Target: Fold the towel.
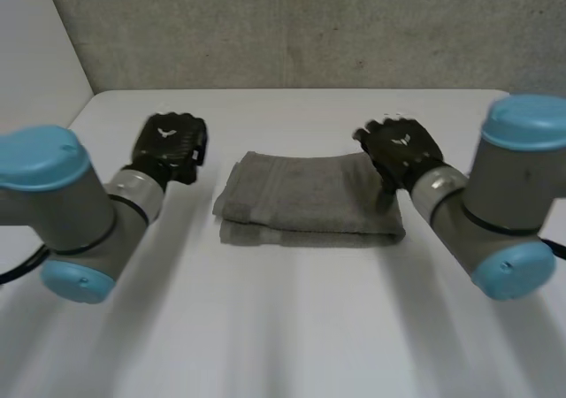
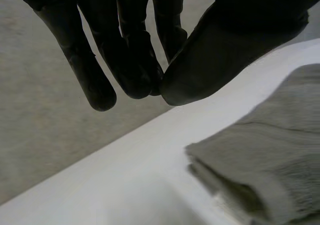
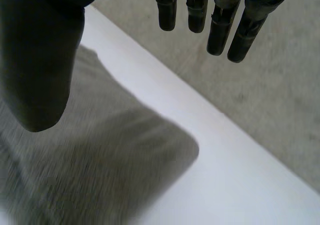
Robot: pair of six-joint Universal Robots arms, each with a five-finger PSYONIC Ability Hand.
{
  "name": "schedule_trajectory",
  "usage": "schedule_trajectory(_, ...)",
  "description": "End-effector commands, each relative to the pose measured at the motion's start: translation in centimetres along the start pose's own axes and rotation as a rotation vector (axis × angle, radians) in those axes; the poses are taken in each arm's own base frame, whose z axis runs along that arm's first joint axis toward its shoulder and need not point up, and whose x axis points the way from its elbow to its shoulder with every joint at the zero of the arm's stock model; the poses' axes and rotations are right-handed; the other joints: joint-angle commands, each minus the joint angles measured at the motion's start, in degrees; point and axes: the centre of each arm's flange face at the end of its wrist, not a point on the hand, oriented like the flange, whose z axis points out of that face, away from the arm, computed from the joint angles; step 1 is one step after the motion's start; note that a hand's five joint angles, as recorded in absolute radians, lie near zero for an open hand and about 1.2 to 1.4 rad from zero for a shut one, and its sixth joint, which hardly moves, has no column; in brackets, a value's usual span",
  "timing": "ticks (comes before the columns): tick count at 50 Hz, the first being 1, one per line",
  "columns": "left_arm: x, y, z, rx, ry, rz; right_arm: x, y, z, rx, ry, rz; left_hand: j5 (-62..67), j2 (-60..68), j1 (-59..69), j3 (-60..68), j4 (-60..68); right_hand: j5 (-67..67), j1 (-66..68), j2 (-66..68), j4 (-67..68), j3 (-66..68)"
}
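Folded grey towel [image 1: 309, 202] lies long axis side to side between the hands; left hand [image 1: 168, 147] clenched empty, right hand [image 1: 403, 148] released.

The towel [image 1: 309, 199] beside the left hand [image 1: 168, 146] is grey terry cloth, matt and nubbly, with a flatter woven band. The table [image 1: 283, 327] under it is white, smooth and faintly shiny. Beyond the fingertips of the right hand [image 1: 402, 150], the wall [image 1: 309, 26] is rough, grey and speckled. Both hands look like matt black plastic.
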Motion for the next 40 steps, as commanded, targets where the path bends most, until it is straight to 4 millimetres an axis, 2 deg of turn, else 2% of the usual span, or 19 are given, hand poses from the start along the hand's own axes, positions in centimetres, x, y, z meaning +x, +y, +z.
schedule_trajectory(1,3.6,2.7,1.5,-0.032,0.092,-0.005,0.3,4.0,-1.2,-0.088,-0.001,0.017,-26.21,-24.93,-25.95,-26.73,-27.45,-3.3,-3.3,-3.77,-4.72,-3.97)
schedule_trajectory(4,4.3,3.5,1.8,-0.048,0.107,-0.002,0.4,6.0,-1.7,-0.125,0.005,0.027,-30.01,-28.73,-29.75,-30.53,-31.25,-3.3,-3.3,-3.77,-4.72,-3.97)
schedule_trajectory(7,4.7,4.9,1.9,-0.088,0.121,0.044,0.3,6.6,-1.9,-0.126,0.0,0.024,-31.35,-30.07,-31.09,-31.87,-32.59,-3.3,-3.3,-3.77,-4.72,-3.97)
schedule_trajectory(8,4.8,5.6,1.8,-0.113,0.128,0.087,0.3,6.6,-1.9,-0.126,0.0,0.024,-31.36,-30.08,-31.1,-31.87,-32.6,-3.3,-3.3,-3.77,-4.72,-3.97)
schedule_trajectory(13,4.9,6.3,1.7,-0.131,0.138,0.168,0.3,6.7,-1.8,-0.114,-0.004,0.024,-31.53,-30.24,-31.26,-32.04,-32.77,-3.3,-3.3,-3.77,-4.72,-3.97)
schedule_trajectory(23,5.0,7.2,1.7,-0.145,0.137,0.189,0.4,6.9,-1.3,-0.078,0.016,0.024,-30.52,-29.24,-30.26,-31.04,-31.76,-3.3,-3.3,-3.77,-4.72,-3.97)
schedule_trajectory(33,5.0,7.8,1.7,-0.161,0.131,0.188,0.3,7.4,-1.1,-0.08,0.02,0.023,-16.39,-15.1,-16.13,-16.9,-17.63,-3.3,-3.3,-3.77,-4.72,-3.97)
schedule_trajectory(36,5.1,8.0,1.4,-0.173,0.143,0.189,0.3,7.5,-1.0,-0.08,0.02,0.023,-23.28,-22.0,-23.02,-23.8,-24.52,-3.3,-3.3,-3.77,-4.72,-3.97)
schedule_trajectory(37,5.1,7.9,1.4,-0.175,0.141,0.19,0.3,7.5,-1.0,-0.08,0.02,0.023,-36.44,-35.16,-36.18,-36.96,-37.68,-3.3,-3.3,-3.77,-4.72,-3.97)
schedule_trajectory(40,5.1,7.9,1.3,-0.176,0.138,0.19,0.3,7.4,-1.0,-0.078,0.02,0.02,-43.8,-42.52,-43.54,-44.32,-45.04,-3.3,-3.3,-3.77,-4.72,-3.97)
